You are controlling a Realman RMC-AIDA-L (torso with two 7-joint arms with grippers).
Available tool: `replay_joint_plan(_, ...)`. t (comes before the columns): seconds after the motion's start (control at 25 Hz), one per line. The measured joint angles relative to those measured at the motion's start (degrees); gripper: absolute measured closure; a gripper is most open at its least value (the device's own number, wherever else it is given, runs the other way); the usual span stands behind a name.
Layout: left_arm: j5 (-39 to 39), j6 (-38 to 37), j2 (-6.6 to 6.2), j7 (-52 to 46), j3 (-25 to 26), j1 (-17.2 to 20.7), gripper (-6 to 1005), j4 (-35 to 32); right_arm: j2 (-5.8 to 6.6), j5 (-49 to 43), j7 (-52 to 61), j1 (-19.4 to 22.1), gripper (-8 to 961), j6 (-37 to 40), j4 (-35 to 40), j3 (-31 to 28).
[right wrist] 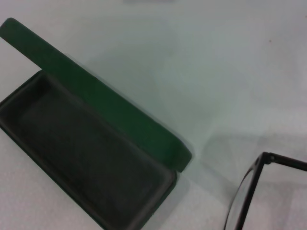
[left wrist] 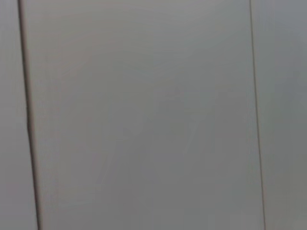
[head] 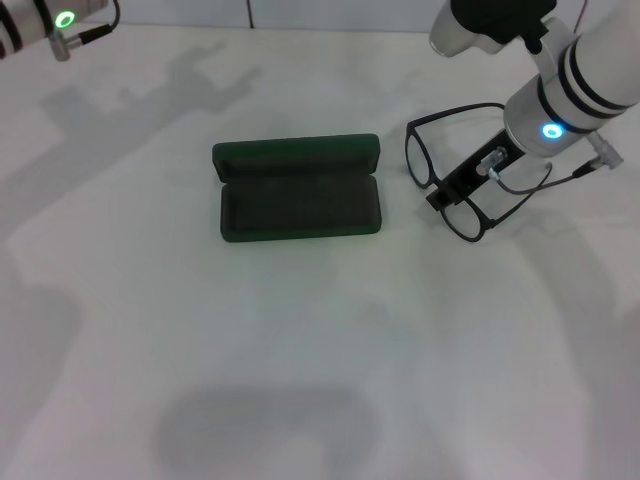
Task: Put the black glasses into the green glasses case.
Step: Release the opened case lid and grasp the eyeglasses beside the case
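The left arm [head: 62, 22] is seen parked at the far left corner of the white table [head: 300, 380], well apart from everything else; its gripper is out of the head view, and only a blank pale panel [left wrist: 144, 115] is shown by its wrist camera, so the state of its fingers cannot be told.

Near the middle of the table, the green glasses case [head: 298, 188] is found lying open, its lid raised along the far edge and its dark lining exposed and empty. In the right wrist view the same case [right wrist: 86, 143] is shown with its lid tilted back.

Just to the right of the case, apart from it, the black glasses [head: 425, 160] are laid on the table with temple arms unfolded. The right gripper [head: 452, 191] is lowered over the frame's middle, between the two lenses; whether its fingers are spread or pinching the frame cannot be told.
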State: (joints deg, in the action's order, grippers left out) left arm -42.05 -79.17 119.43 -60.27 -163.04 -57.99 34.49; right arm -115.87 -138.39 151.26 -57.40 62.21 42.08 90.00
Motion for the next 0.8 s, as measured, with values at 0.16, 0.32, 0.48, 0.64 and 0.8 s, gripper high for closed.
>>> replay_joint_plan(0.16,0.0,0.0,0.02,0.0,0.0,-0.5,281,-1.0,-0.06,0.0,-0.5,0.4,597,-0.5,0.0,0.0)
replay_joint_plan(0.32,-0.1,0.0,0.02,0.0,0.0,-0.7,282,-1.1,-0.06,0.1,-1.1,0.9,596,-2.0,0.0,0.0)
replay_joint_plan(0.48,-0.1,0.0,0.02,0.1,0.0,-0.8,282,-1.3,-0.13,0.5,-1.8,1.1,599,-2.9,0.0,0.0)
replay_joint_plan(0.64,-0.1,0.0,0.03,0.1,0.0,-0.8,282,-1.4,-0.21,0.5,-1.9,1.2,605,-3.0,0.1,0.0)
replay_joint_plan(0.8,-0.1,0.0,0.04,0.2,0.0,-0.5,282,-2.2,-0.32,0.6,-1.9,1.2,606,-3.0,0.2,0.2)
